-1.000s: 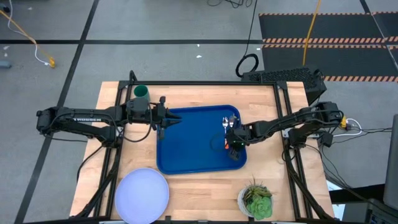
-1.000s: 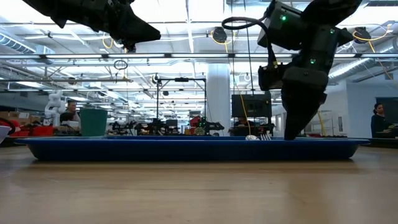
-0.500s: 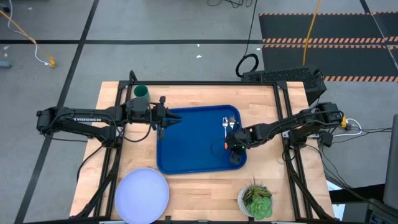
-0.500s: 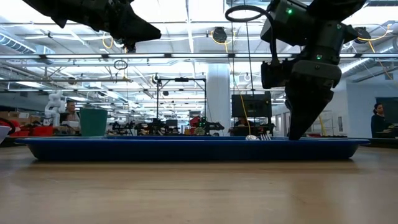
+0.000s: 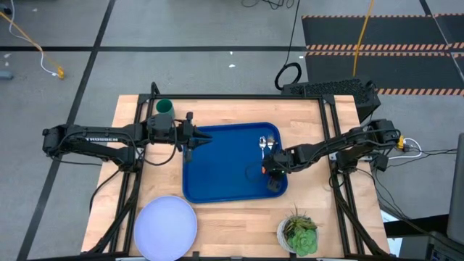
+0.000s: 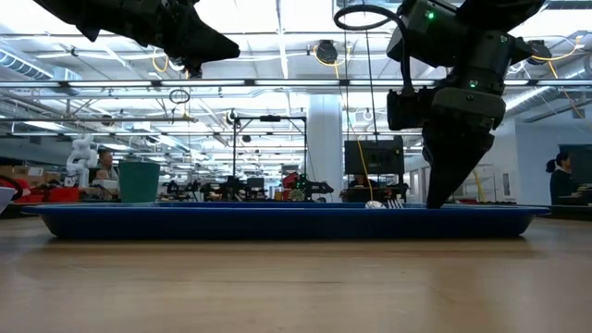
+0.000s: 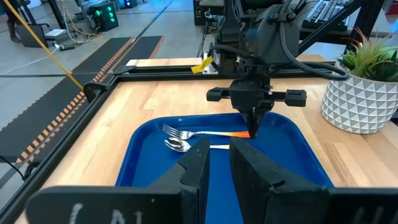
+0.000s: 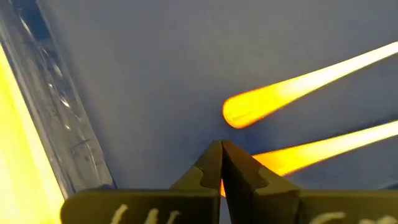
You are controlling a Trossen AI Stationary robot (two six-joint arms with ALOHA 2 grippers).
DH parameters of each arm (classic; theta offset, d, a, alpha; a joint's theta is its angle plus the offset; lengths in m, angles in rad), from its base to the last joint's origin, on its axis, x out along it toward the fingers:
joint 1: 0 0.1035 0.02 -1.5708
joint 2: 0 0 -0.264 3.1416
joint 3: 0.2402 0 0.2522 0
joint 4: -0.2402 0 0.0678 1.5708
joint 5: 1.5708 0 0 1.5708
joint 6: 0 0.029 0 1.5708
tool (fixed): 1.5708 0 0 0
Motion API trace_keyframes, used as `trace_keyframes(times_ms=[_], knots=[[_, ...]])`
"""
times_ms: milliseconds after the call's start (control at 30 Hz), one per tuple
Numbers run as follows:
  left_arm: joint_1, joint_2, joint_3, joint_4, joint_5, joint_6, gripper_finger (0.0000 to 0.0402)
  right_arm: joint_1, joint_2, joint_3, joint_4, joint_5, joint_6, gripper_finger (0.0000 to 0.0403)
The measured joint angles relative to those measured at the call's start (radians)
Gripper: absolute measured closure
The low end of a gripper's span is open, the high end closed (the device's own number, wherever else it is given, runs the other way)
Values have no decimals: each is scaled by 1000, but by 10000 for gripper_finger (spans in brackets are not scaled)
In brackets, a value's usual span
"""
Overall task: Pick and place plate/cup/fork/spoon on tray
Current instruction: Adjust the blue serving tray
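Counter (image 5: 239, 210): pale wood, visible grain, smooth. Tray (image 5: 217, 174): blue plastic, glossy. Fork (image 7: 180, 132) and spoon (image 7: 178, 145): shiny metal ends, orange handles. Plate (image 5: 165, 223): smooth, matt lavender-white.

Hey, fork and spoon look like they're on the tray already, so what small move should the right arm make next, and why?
Probably lift the right end effector straight up off the tray. It is shut, holding nothing, right above the orange handles of the fork and spoon, which both lie on the tray. The plate and cup remain on the table.
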Motion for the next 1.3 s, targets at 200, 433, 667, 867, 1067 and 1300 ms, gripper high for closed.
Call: trace_keyframes(times_ms=[200, 433, 667, 867, 1067, 1300], knots=[[0, 0, 0, 0, 0, 0, 334, 0, 0, 0, 79, -53, -61, 403], [0, 0, 0, -1, 0, 3, 334, 0, 0, 0, 2, -52, -109, 403], [0, 0, 0, -1, 0, 3, 334, 0, 0, -1, 9, -49, -144, 403], [0, 0, 0, -2, 0, 3, 334, 0, 0, -1, 9, -28, -158, 403], [0, 0, 0, -2, 0, 5, 334, 0, 0, -1, 32, -22, -204, 403], [0, 0, 0, -2, 0, 14, 334, 1, 9, -1, 28, -22, -222, 403]])
